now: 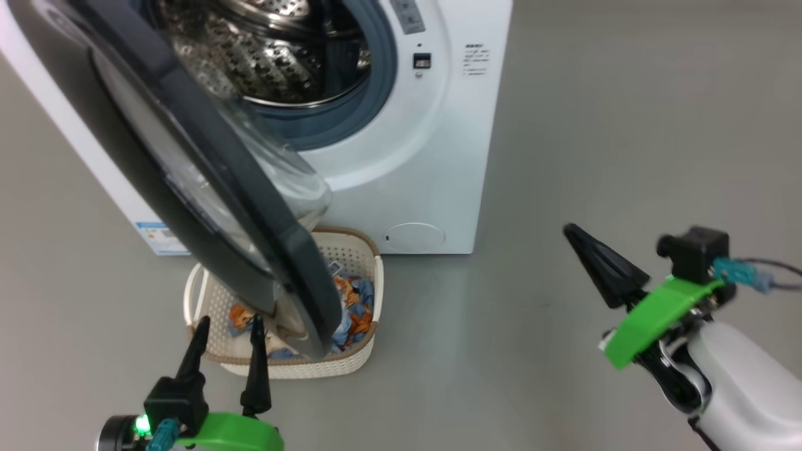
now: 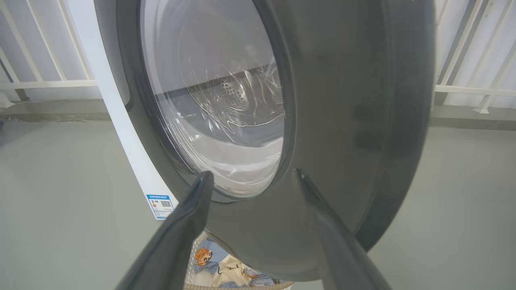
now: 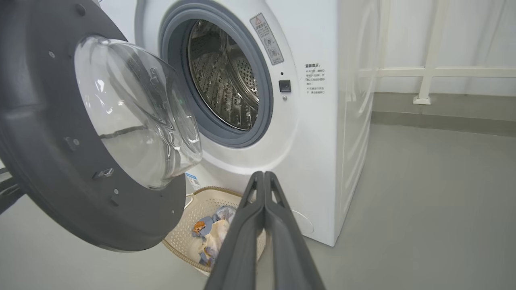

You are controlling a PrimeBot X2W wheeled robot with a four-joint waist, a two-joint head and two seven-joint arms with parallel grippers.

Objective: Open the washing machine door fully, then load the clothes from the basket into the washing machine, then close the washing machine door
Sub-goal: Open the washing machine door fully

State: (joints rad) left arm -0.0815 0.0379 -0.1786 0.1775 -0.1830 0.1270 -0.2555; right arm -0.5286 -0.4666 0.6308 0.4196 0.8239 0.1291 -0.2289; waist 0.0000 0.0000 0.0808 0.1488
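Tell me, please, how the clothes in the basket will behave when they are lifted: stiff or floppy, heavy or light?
Probably floppy: the clothes lie crumpled in folds in the basket, so they would likely sag when lifted. Likely light, since the cloth looks thin. The pieces lie heaped together, so lifting one may drag another.

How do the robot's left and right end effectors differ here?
The left end effector has its fingers spread apart; the right end effector has them pressed together. The left points at the washing machine door, close to it; the right hangs aside over the floor. Both are empty, with dark fingers.
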